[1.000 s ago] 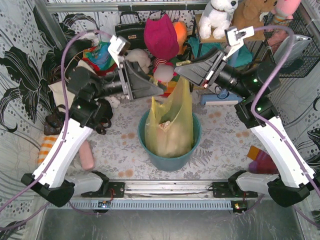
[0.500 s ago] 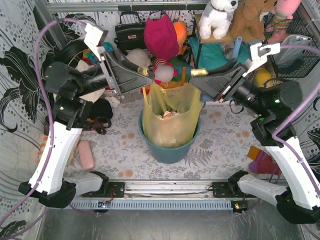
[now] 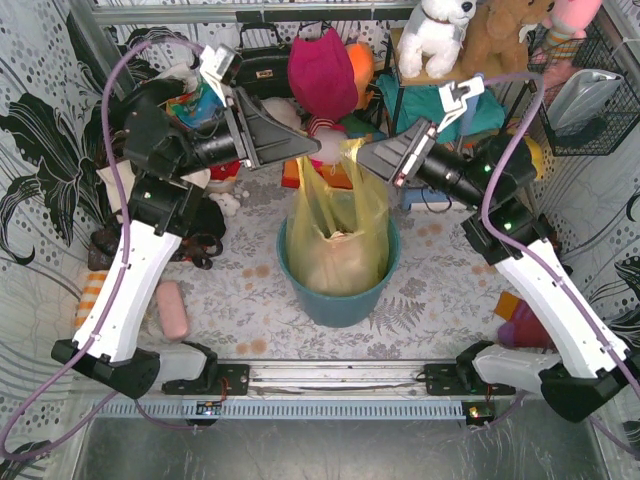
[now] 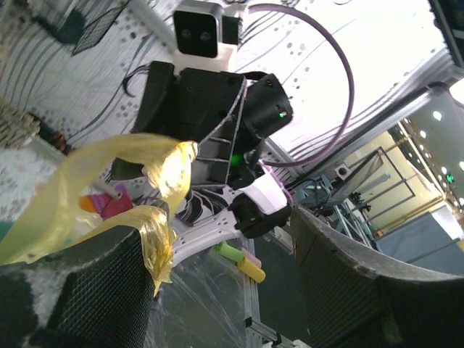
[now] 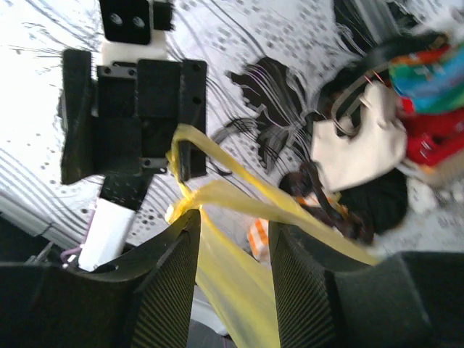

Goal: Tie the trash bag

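One trash bag [image 3: 338,245] stands in one teal bin [image 3: 335,305], hooked at its twelve o'clock by left gripper [image 3: 314,150] and right gripper [image 3: 363,160], both jaws parted.

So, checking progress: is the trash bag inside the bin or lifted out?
Inside: the trash bag sits within the teal bin, handles stretched up to the left tool and right tool.
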### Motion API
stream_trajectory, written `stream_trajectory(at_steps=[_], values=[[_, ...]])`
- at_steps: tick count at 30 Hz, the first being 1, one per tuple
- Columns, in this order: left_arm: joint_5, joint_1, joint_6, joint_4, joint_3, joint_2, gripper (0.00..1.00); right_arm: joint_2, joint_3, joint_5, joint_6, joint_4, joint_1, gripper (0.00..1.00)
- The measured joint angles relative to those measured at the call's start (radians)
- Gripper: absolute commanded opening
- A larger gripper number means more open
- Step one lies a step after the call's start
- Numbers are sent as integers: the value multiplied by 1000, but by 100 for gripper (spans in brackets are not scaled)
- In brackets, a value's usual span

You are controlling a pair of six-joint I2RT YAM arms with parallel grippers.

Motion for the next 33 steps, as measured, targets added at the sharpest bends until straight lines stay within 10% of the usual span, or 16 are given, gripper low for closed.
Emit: stream_trajectory(at_steps=[9,33], values=[[31,2,-61,67,176,35,75,119,246,-92,78,169,0,44],[18,5,-62,108,-109,-76,77,-86,-15,-9,35,2,0,67]])
